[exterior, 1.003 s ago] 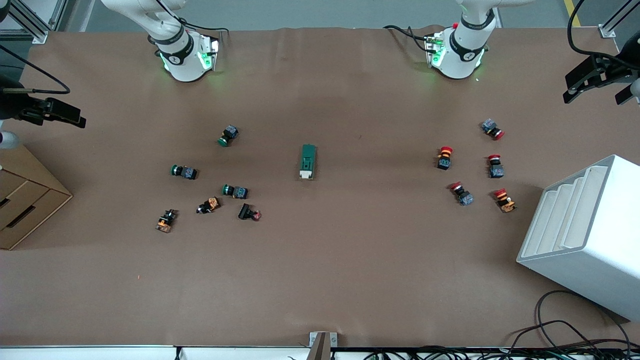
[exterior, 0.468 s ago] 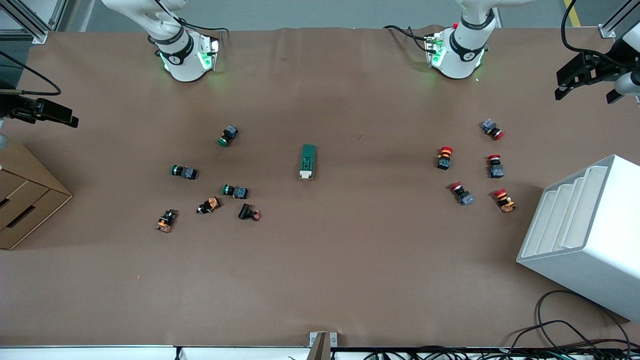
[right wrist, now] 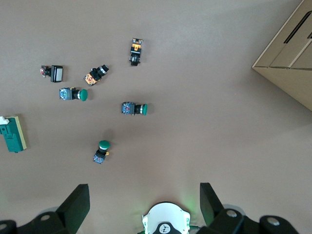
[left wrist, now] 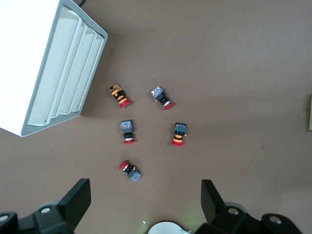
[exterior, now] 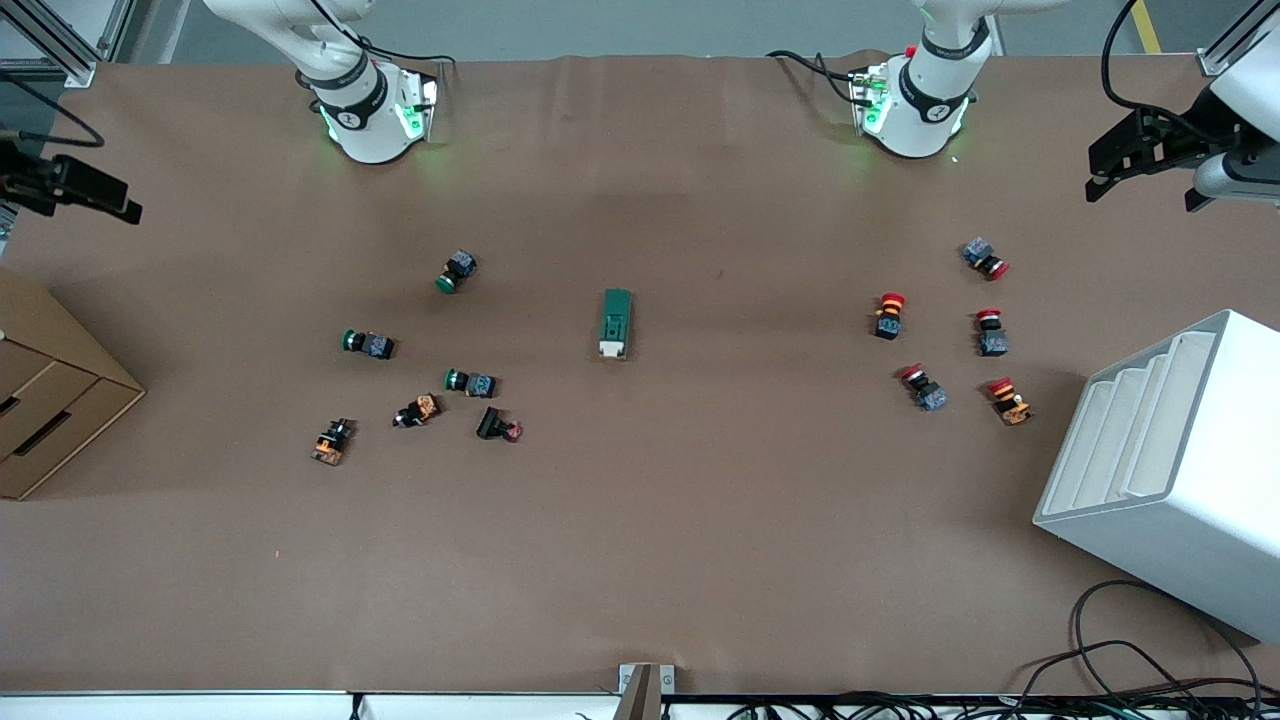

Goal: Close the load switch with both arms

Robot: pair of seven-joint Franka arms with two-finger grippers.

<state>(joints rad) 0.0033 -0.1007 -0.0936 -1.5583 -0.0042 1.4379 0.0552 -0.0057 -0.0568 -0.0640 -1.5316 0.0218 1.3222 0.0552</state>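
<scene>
Load switch (exterior: 616, 323) lay untouched mid-table | left gripper (left wrist: 146, 204) and right gripper (right wrist: 145, 204) spread, high at table ends | advice: converge squarely on both ends.

Lighting is even, diffuse and overhead. The table (exterior: 640, 560) shows no glare. Soft shadows fall beside the white rack (exterior: 1170, 470) and cardboard box (exterior: 50, 400). Green base lights tint the paper near both arm bases. All views are sharp; the wrist views show no visible blur.
</scene>
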